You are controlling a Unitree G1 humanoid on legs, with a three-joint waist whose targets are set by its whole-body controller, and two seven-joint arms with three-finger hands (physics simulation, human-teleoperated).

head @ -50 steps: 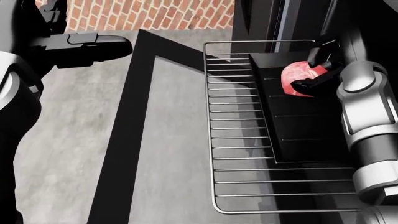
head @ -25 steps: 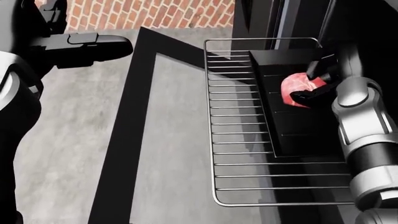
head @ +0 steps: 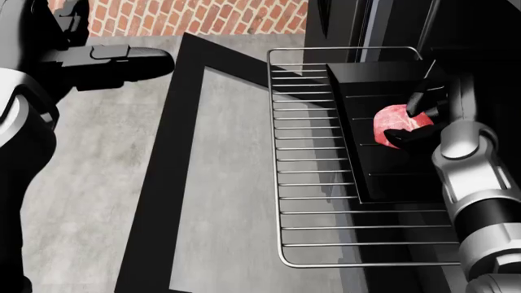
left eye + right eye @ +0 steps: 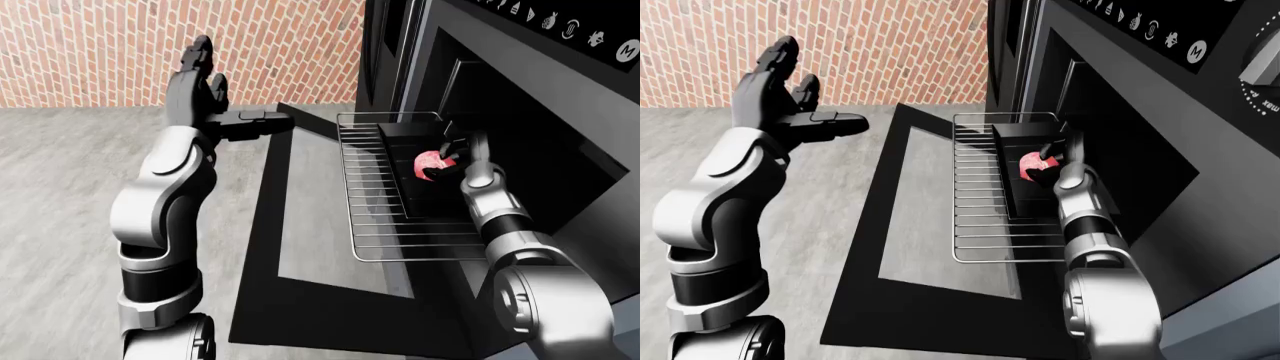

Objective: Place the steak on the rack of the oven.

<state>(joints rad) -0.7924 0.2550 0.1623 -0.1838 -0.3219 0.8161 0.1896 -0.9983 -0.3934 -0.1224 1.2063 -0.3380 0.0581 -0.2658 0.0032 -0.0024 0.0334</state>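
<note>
- Head view is showing the right hand [image 3: 411,119] gripping the steak [image 3: 396,119], black fingers clamped round its right edge, at about 2 o'clock in the frame.
- Steak is hanging over a dark tray [image 3: 389,131] that is lying on the pulled-out rack [image 3: 317,183]; whether it is touching the tray, I cannot tell.
- Rack is jutting out over the lowered oven door [image 3: 195,183], with the oven [image 4: 540,105] cavity at 2 to 3 o'clock.
- Left hand [image 4: 196,75] is hanging raised with fingers spread, holding nothing, well apart from the oven, at 10 o'clock in the left-eye view.
- Step in hand looks like the placing itself: lowering the steak.
- Next move is calling for settling it down and then opening the fingers without dragging it.
</note>
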